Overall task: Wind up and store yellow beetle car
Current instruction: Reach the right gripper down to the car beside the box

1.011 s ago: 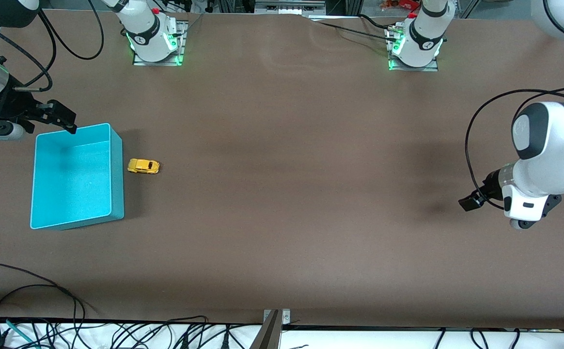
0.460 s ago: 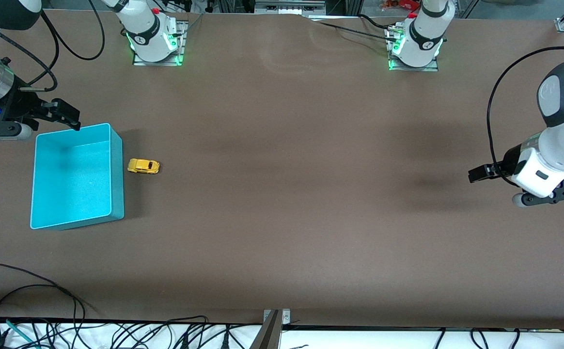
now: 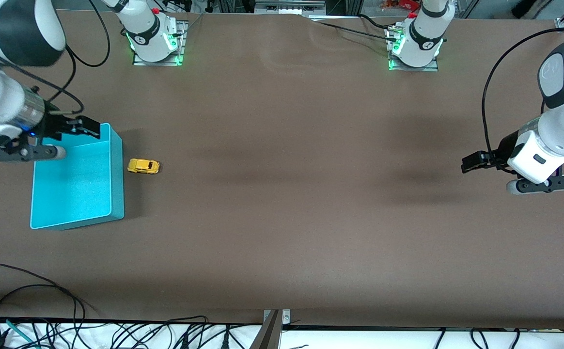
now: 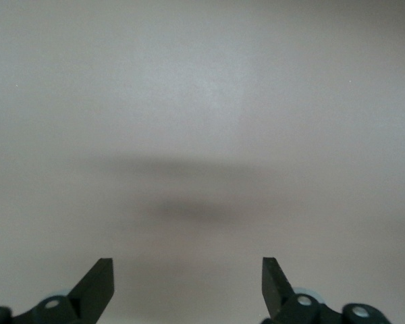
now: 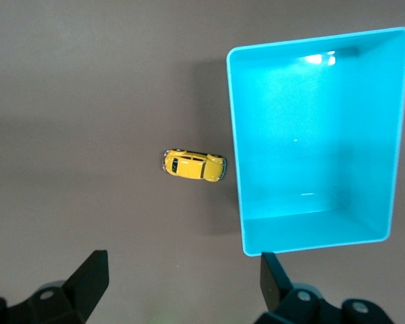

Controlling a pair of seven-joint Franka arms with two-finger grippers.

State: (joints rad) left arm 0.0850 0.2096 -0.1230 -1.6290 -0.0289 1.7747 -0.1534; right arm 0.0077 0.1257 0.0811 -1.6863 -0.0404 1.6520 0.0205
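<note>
While nothing is held: both grippers are up in the air
Yellow beetle car [image 3: 143, 166]: on the desk [image 3: 282, 203], just beside the turquoise bin [image 3: 116, 184], toward the right arm's end
Right gripper [image 3: 87, 127]: over the bin's rim, fingers wide
Left gripper [image 3: 473, 161]: over bare desk at the left arm's end, fingers wide

This looks like a robotics lab. Two white arm bases [image 3: 153, 36] with green status lights are bolted onto metal plates along the top of the frame, on a wide brown table [image 3: 287, 218]. Loose black cables [image 3: 93, 329] tangle along the bottom edge, and metal framing shows at top centre.
</note>
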